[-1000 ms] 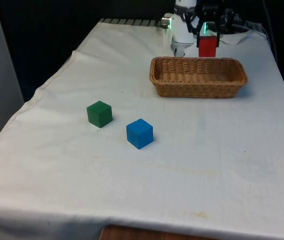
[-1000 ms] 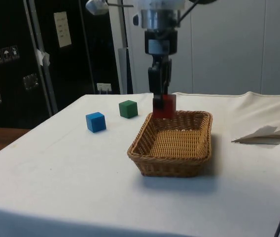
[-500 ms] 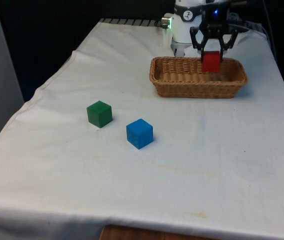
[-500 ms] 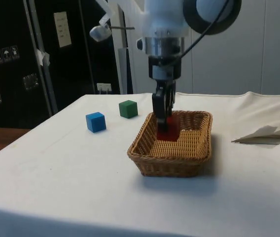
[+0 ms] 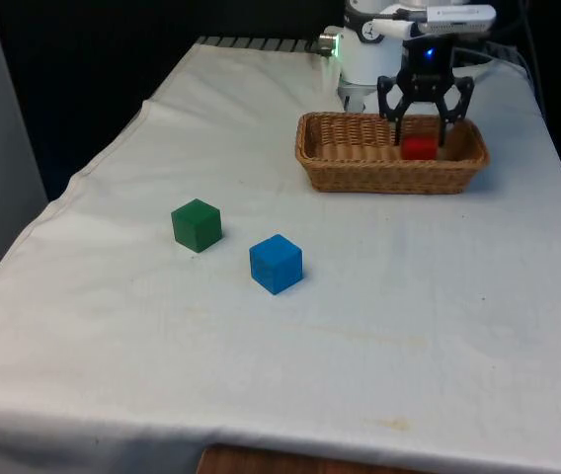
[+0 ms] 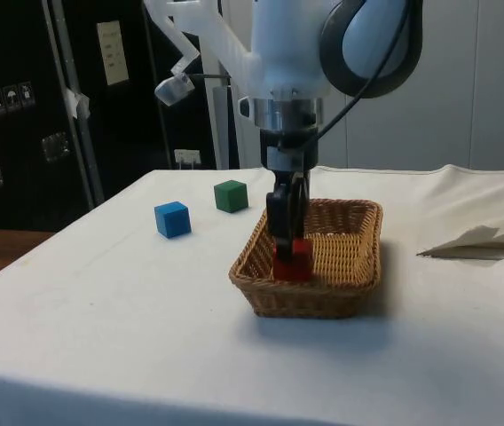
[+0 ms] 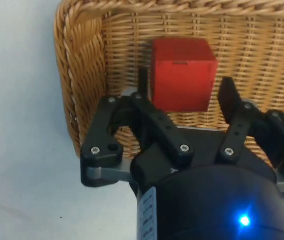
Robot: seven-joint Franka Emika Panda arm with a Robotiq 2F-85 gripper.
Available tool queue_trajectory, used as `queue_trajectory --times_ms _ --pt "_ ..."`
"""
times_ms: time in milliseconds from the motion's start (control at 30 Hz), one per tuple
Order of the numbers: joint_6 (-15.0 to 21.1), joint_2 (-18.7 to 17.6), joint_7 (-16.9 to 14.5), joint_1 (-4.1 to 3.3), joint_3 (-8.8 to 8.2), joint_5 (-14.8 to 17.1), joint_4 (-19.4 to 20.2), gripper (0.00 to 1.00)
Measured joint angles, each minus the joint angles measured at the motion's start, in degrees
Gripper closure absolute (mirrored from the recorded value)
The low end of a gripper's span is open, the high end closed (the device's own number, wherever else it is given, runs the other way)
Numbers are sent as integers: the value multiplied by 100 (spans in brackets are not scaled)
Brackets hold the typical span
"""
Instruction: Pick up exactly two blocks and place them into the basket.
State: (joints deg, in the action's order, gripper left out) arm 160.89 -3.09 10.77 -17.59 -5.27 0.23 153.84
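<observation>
Red block released in basket; fingers spread.

Gripper [image 5: 422,138] is seen w/ fingers apart, straddling the red block [image 7: 182,74], which sits on the basket [image 5: 360,173] floor near the end at the front view's right. Risk: if lifted off-vertical, a finger could clip the block or snag the wicker rim & drag the basket. Arm is held vertical, wrist pointing straight down. Green block [image 5: 197,224] & blue block [image 5: 277,263] lie on the cloth [image 5: 162,346], well apart from the basket; one more is needed.
</observation>
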Motion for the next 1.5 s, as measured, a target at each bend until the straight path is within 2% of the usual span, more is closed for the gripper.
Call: queue_trajectory --times_ms 33,167,200,633,833,867,1100,1333,1400,1500 --pt "0 0 0 0 0 0 0 44" --pt "0 0 -6 0 0 0 0 5" --pt "0 0 -11 0 0 0 0 0" --pt "-46 103 -11 0 0 0 -34 0" --pt "-596 447 -6 11 -40 0 -258 0" --pt "-596 447 -6 11 -40 0 -258 0" --pt "-1089 453 -86 34 -132 0 -785 0" --pt "-1375 264 -246 57 -269 0 -1238 0" --pt "-1375 264 -246 57 -269 0 -1238 0" --pt "-1490 86 -355 69 -355 0 -1518 0"
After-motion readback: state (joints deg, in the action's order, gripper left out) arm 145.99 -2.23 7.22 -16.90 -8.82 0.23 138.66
